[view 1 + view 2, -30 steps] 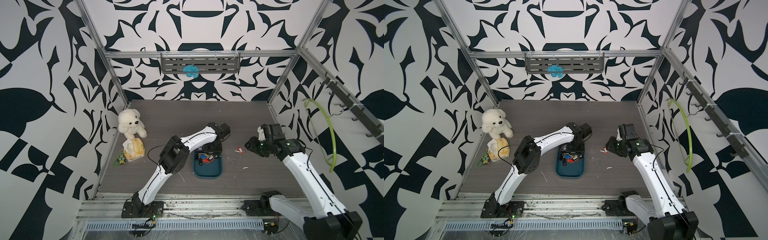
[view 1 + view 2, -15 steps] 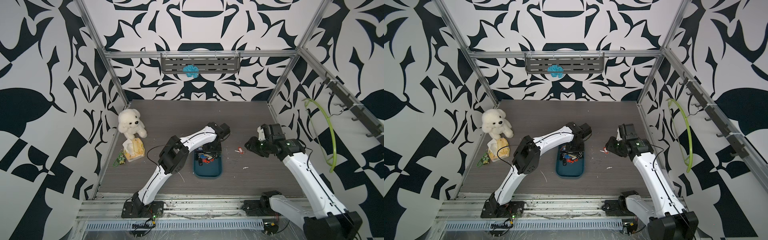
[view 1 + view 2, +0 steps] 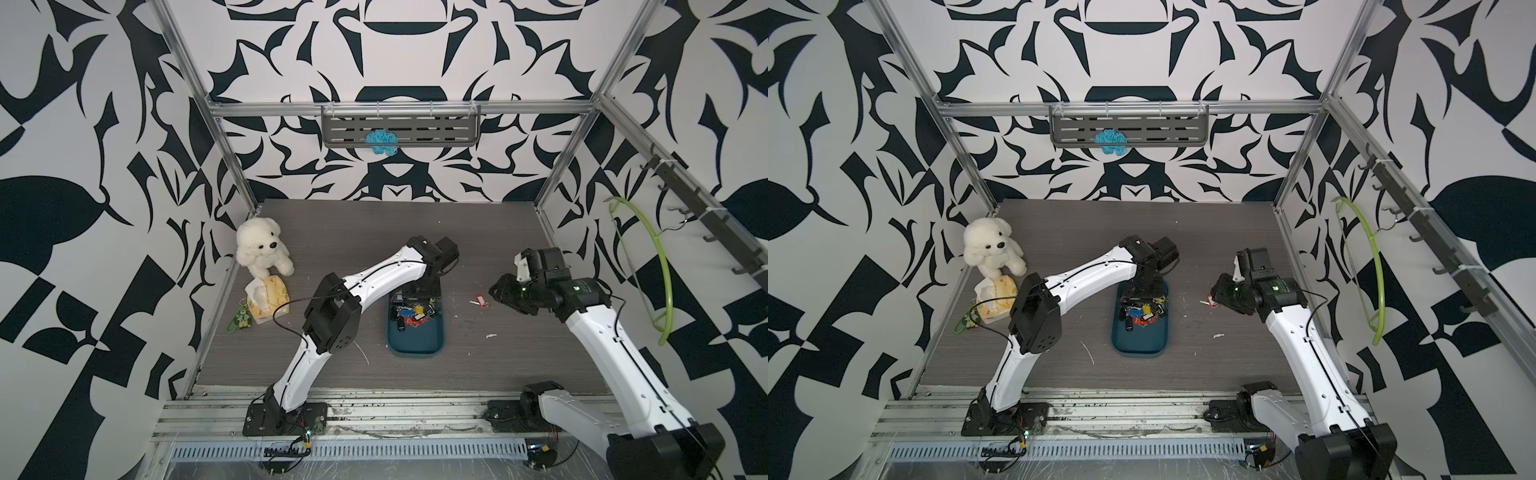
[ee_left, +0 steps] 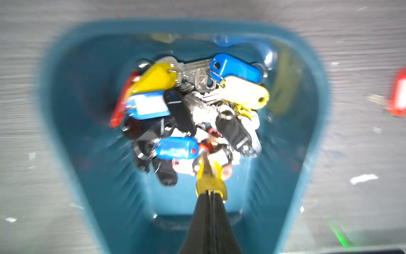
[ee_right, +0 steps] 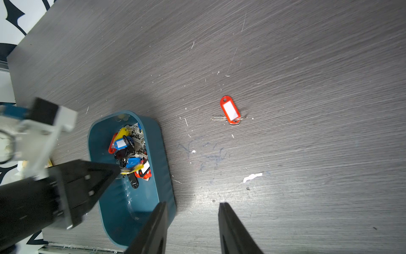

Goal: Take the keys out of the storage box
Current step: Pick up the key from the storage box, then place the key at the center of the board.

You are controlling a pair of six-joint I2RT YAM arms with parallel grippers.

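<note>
Sitting near the middle of a dark wood-grain table (image 3: 332,232), a shallow teal storage box (image 3: 417,336) holds a tangled heap of keys (image 3: 411,312). The heap is piled toward the box's far end, and the near half shows only the teal floor. In the left wrist view the keys (image 4: 193,110) are silver, on rings, with blue, yellow, black, red and white tags; that view is blurred at the edges.

The left gripper (image 4: 209,192) reaches down into the box. Its fingers are pressed together on a yellow tag (image 4: 210,180) at the edge of the heap. The right gripper (image 5: 193,203) hovers over the table beside the box, fingers parted and holding nothing. A single key with a red tag (image 5: 229,111) lies alone on the table outside the box, between the box and the right gripper.

On the back wall, a grey slotted shelf (image 3: 436,133) carries a crumpled turquoise thing (image 3: 381,142).

Compared with a second ago, the box, the heap, the lone red-tagged key and the right arm sit in the same places, while the left gripper has risen a little. The left fingers have drawn together since then.
</note>
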